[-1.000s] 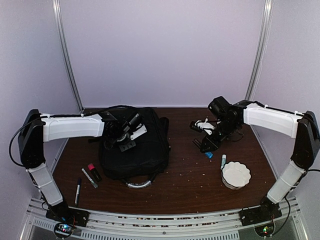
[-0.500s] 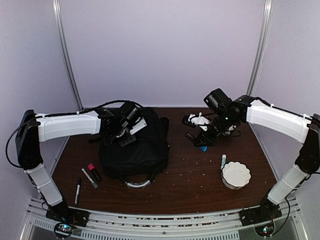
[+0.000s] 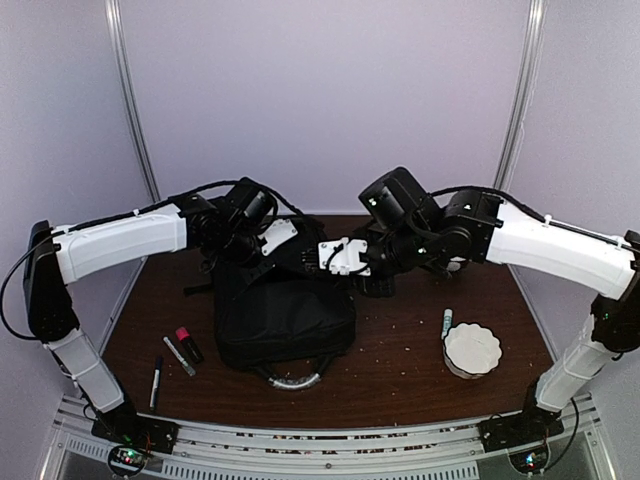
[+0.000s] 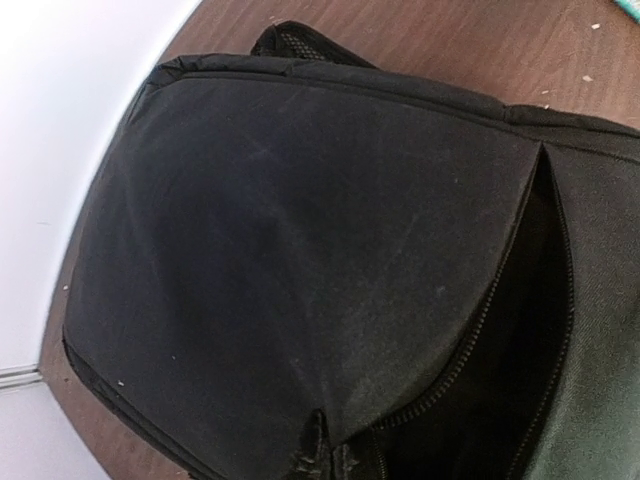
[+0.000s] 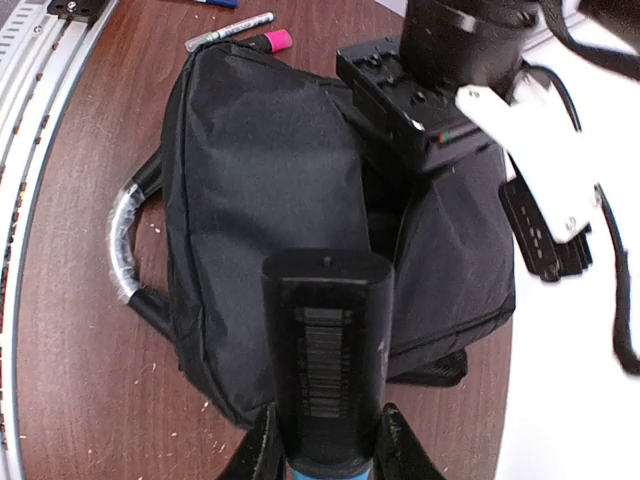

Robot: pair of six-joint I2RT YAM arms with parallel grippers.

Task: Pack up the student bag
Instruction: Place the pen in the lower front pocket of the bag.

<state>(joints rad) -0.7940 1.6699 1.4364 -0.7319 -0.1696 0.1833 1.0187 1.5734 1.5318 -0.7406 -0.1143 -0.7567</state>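
The student bag [image 3: 285, 320] lies at the table's centre-left, black, with its grey handle [image 3: 292, 378] toward the near edge. My left gripper [image 3: 272, 262] is shut on the bag's fabric by the zipper [image 4: 500, 330]; its fingertips [image 4: 335, 460] pinch the flap and hold it up over a dark gap. Just right of that gap, above the bag's far right part, hangs my right gripper [image 3: 352, 278]. It [image 5: 323, 440] is shut on a black barcoded stick with a blue end [image 5: 328, 370], which points at the bag [image 5: 260, 200]. The left gripper's black body [image 5: 400, 100] hangs over the opening.
A white bowl [image 3: 472, 350] stands at the near right with a marker [image 3: 446, 322] beside it. Left of the bag lie a red-capped marker [image 3: 188, 343], a white marker [image 3: 178, 357] and a thin pen [image 3: 157, 380]. Crumbs dot the brown table [image 3: 400, 370].
My left gripper closed on the bag's flap and pulled it up and back. My right arm swung left, carrying the black stick from the table's right side to the bag.
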